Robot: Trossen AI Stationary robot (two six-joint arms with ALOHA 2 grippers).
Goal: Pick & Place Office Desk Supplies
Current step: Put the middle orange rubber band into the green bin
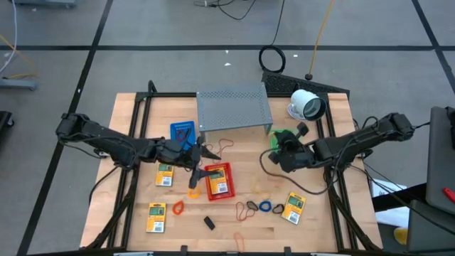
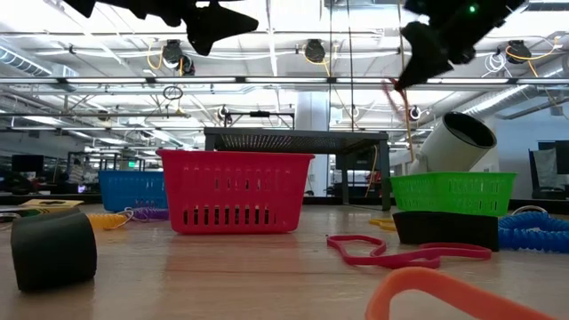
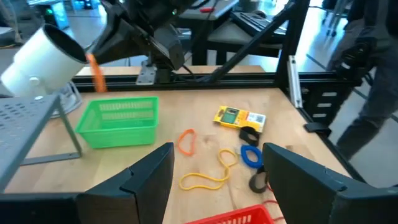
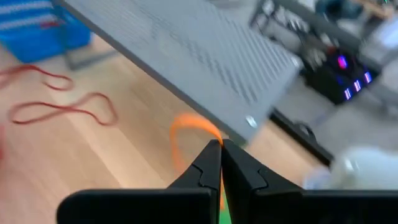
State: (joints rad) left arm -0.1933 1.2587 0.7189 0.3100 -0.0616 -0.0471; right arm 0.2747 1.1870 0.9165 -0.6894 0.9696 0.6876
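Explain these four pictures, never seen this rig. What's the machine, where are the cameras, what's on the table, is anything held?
It is a robot with two dark arms at a wooden table. One picture looks straight down, one looks level across the tabletop, and one comes from a camera on each wrist.

On the table lie a red basket, a blue basket, a green basket, a grey perforated shelf and a white round device. Scattered around are yellow packets, loose rubber bands and a small black piece.

The left gripper hangs open and empty above the red basket. The right gripper is shut on an orange rubber band, holding it in the air near the green basket.
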